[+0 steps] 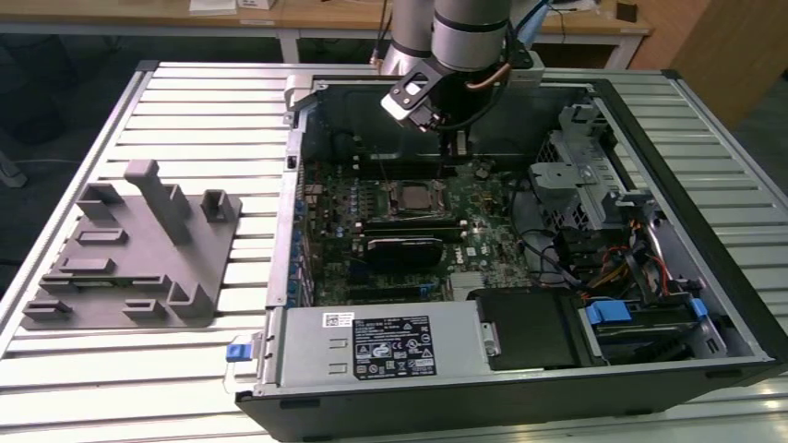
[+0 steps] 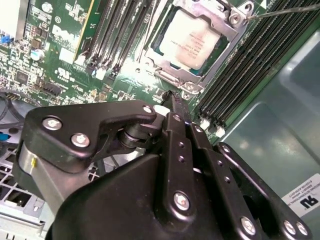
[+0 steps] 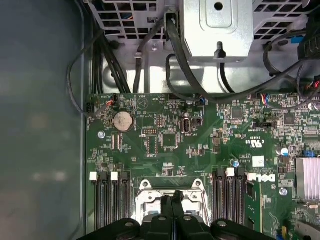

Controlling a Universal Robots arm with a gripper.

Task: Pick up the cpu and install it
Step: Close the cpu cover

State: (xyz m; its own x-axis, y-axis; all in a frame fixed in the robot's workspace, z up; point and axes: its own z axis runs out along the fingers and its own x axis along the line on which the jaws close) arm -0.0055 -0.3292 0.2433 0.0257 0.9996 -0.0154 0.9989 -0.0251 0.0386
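Observation:
The cpu (image 2: 192,39) is a pale silvery square lying flat in the motherboard socket, with the metal socket frame (image 2: 176,80) around it. In the exterior view the cpu (image 1: 412,196) sits mid-board inside the open computer case. My gripper (image 1: 451,155) hangs just above the board on the far side of the socket. Its black fingertips (image 2: 176,104) are pressed together with nothing between them. In the first wrist view the gripper (image 3: 173,196) covers the middle of the socket frame (image 3: 145,186).
Black memory slots (image 2: 260,65) flank the socket on both sides. Cables (image 3: 190,75) and a metal drive cage (image 1: 589,185) crowd the exterior view's right. The power supply (image 1: 376,343) fills the near side. A grey fixture (image 1: 142,249) lies on the slatted table at the exterior view's left.

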